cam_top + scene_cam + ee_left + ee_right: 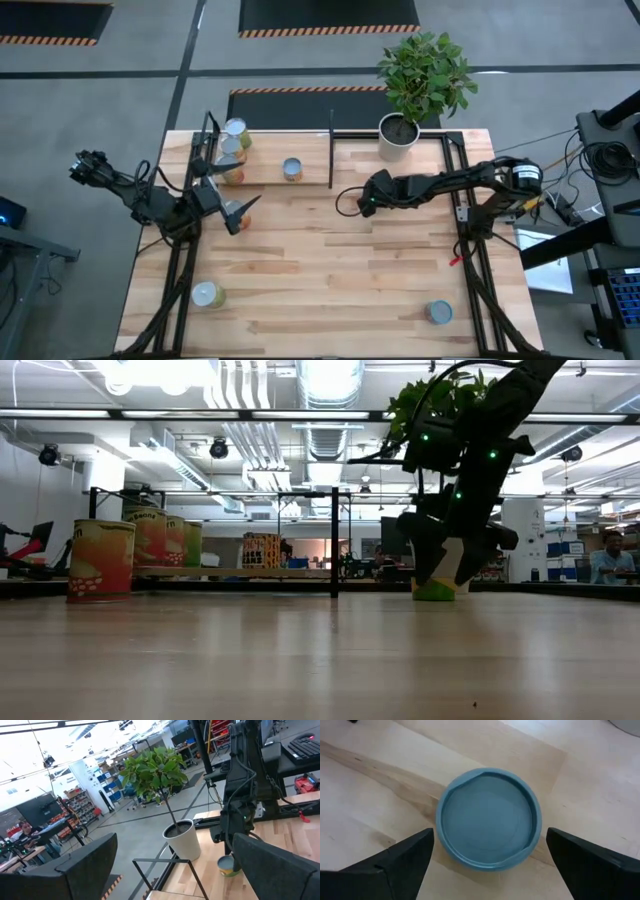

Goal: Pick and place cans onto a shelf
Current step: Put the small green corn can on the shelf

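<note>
A can with a blue-grey round top (489,824) stands upright on the tabletop, right of the shelf's black divider bar. My right gripper (490,845) is open and slants down over it, with one finger on each side and a gap to each. The low view shows the same can (434,591) below my right gripper (441,565). The shelf (270,160), a light-wood panel at the table's far left, has several cans (234,150) standing on it. My left gripper (238,210) hangs open and level near the shelf's left end, with nothing between its fingers.
A white plant pot (398,136) with a leafy plant stands at the far edge, right of the divider bar (331,150). Two loose cans stand near the front edge, one at the left (207,294) and one at the right (438,312).
</note>
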You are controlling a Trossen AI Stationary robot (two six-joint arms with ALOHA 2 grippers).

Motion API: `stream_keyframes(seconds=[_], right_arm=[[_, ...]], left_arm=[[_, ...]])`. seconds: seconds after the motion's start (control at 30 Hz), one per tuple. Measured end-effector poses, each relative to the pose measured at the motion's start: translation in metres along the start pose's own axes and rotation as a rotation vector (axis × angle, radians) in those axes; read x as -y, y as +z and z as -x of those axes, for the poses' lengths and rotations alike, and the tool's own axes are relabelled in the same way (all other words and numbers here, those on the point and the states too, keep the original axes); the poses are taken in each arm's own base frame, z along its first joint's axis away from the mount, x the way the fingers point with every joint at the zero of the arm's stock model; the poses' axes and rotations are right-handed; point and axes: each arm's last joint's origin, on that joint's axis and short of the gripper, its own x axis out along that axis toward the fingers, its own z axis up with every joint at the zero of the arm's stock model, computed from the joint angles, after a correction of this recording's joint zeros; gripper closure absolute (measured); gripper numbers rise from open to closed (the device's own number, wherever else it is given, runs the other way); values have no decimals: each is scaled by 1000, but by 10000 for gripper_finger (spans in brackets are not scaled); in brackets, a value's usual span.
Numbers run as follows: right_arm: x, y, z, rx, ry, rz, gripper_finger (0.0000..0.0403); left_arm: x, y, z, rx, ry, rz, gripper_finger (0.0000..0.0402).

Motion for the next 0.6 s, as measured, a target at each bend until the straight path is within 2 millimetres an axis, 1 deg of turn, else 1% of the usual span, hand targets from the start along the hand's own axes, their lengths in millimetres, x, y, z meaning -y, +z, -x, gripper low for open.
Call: stream_keyframes(seconds=[0.13,0.43,0.53,0.6], right_arm=[[0,0,-1,-2,-3,-11,44],[0,0,-1,-2,-2,-16,124],[0,0,-1,-1,-2,-15,139],[0,0,-1,-1,-2,-11,142]], left_arm=[[0,0,0,2,0,-3,23],[0,1,0,4,1,-14,23],[0,1,0,4,1,-14,23],[0,1,0,4,1,-14,23]])
